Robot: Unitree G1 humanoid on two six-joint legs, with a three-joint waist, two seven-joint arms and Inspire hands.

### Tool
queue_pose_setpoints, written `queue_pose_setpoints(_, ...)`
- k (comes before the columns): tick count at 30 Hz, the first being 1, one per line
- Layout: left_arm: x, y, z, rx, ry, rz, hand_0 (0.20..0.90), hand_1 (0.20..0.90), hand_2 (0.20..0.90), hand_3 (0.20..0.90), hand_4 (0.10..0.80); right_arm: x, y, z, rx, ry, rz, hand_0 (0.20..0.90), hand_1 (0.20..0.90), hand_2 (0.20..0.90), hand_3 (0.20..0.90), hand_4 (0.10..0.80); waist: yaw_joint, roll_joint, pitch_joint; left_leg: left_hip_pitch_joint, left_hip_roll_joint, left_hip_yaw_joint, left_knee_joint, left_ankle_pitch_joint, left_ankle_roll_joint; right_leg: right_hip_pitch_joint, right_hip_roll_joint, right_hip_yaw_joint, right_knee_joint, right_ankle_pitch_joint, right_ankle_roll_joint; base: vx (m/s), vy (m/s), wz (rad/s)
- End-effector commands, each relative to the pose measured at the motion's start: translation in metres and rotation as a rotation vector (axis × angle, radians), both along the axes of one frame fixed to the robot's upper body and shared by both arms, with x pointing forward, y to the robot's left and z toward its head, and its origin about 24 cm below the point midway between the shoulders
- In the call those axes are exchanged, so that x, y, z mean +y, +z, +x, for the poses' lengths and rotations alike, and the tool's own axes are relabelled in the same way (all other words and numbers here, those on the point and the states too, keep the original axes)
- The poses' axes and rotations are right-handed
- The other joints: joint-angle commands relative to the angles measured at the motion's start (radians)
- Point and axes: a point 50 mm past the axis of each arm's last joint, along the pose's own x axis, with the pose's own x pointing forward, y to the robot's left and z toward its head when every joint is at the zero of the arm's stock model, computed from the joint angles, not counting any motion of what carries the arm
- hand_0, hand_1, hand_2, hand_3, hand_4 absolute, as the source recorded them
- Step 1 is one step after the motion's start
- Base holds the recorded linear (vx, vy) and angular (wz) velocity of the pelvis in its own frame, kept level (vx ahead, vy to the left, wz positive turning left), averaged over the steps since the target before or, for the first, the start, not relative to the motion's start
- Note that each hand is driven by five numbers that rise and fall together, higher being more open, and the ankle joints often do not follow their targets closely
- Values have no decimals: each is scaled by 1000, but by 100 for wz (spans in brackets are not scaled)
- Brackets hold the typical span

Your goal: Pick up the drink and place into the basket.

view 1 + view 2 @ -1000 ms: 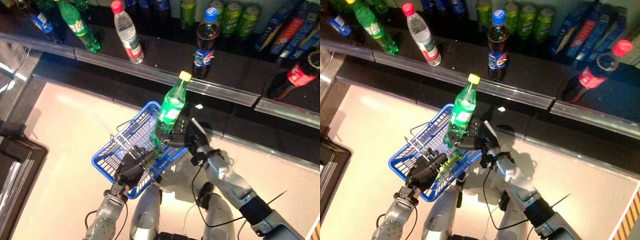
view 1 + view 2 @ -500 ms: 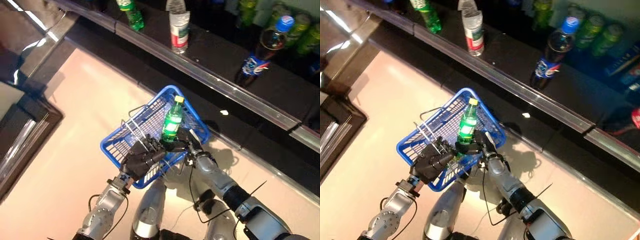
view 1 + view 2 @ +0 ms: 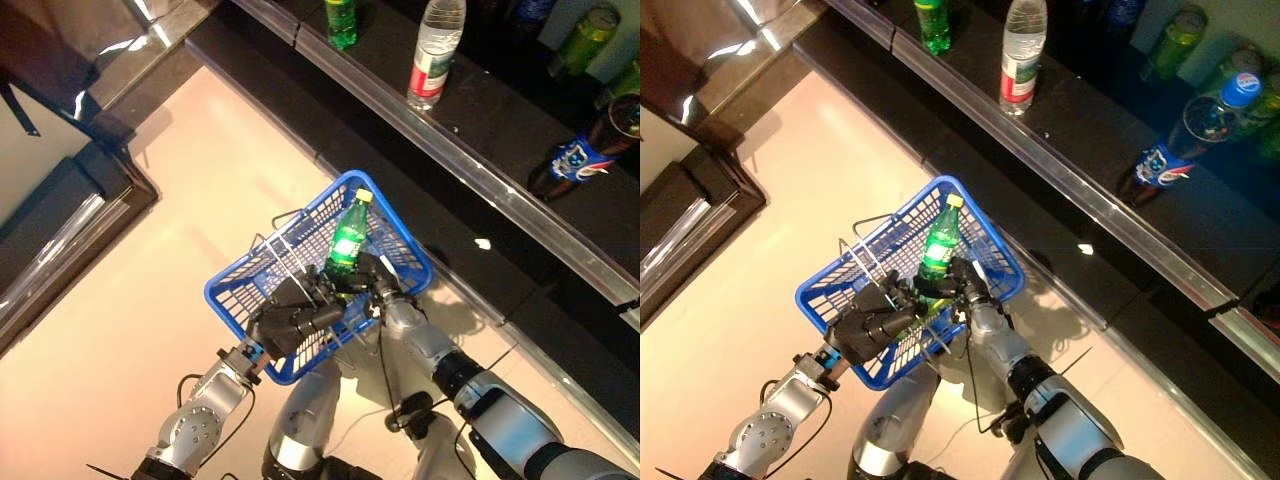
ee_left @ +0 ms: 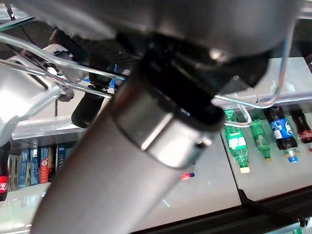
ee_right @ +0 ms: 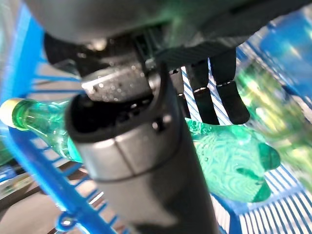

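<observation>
The blue basket (image 3: 398, 226) is held up in front of me over the floor. My left hand (image 3: 290, 318) is shut on its thin wire handles (image 3: 858, 262) at the near side. A green drink bottle (image 3: 347, 238) with a yellow cap stands tilted inside the basket, cap towards the shelf. My right hand (image 3: 378, 285) reaches over the basket's near right rim and is shut on the bottle's lower part. In the right wrist view its fingers (image 5: 219, 92) curl over the green bottle (image 5: 234, 161), with blue basket mesh behind.
A long dark shelf with a metal front rail (image 3: 470, 175) runs across the far side. On it stand a clear water bottle (image 3: 432, 60), a green bottle (image 3: 341, 20), a dark cola bottle (image 3: 585, 152) and green cans (image 3: 585, 25). A dark cabinet (image 3: 60, 200) stands at the left.
The camera has swung left. My right hand has lowered the green bottle from above the basket's far rim down into the basket. The left hand keeps its hold on the handles.
</observation>
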Motion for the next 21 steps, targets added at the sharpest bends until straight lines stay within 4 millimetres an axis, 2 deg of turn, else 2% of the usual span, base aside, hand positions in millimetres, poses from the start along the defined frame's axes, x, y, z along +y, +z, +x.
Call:
queue_pose_setpoints(1,-28,129,-19,-721,-275,-253,300,300,300,200,100,92,59,0,-119,323,248,300,300,300,200,100,1,21,-14,-76,-28,17,118,-2,53,65,0,-2,-159,206,-16,33,-17,12)
queue_pose_setpoints(7,-31,128,-19,-733,-287,-229,300,300,300,200,100,110,44,-10,57,389,354,300,300,300,200,100,14,12,-14,-90,-21,17,115,2,54,53,2,0,-164,213,-8,18,-11,6)
queue_pose_setpoints(13,-34,129,-17,-732,-294,-203,300,300,300,200,100,115,30,-16,171,494,262,300,300,300,200,100,25,10,-14,-101,-20,14,112,9,55,34,0,1,-150,212,-6,0,0,0)
queue_pose_setpoints(16,-34,129,-17,-731,-299,-200,300,300,300,200,100,110,26,-15,258,448,390,300,300,300,200,100,31,9,-14,-104,-19,14,113,10,57,33,-2,-5,-146,213,-6,0,0,0)
queue_pose_setpoints(20,-33,129,-15,-727,-295,-191,300,300,300,200,100,98,23,-4,274,350,395,300,300,300,200,100,38,12,-14,-109,-21,9,114,10,57,26,-4,-9,-140,213,-7,5,2,2)
queue_pose_setpoints(21,-33,130,-15,-725,-296,-184,300,300,300,200,100,92,23,0,280,294,432,458,458,458,384,284,41,11,-14,-113,-22,10,116,9,58,22,-7,-9,-137,214,-6,15,-4,5)
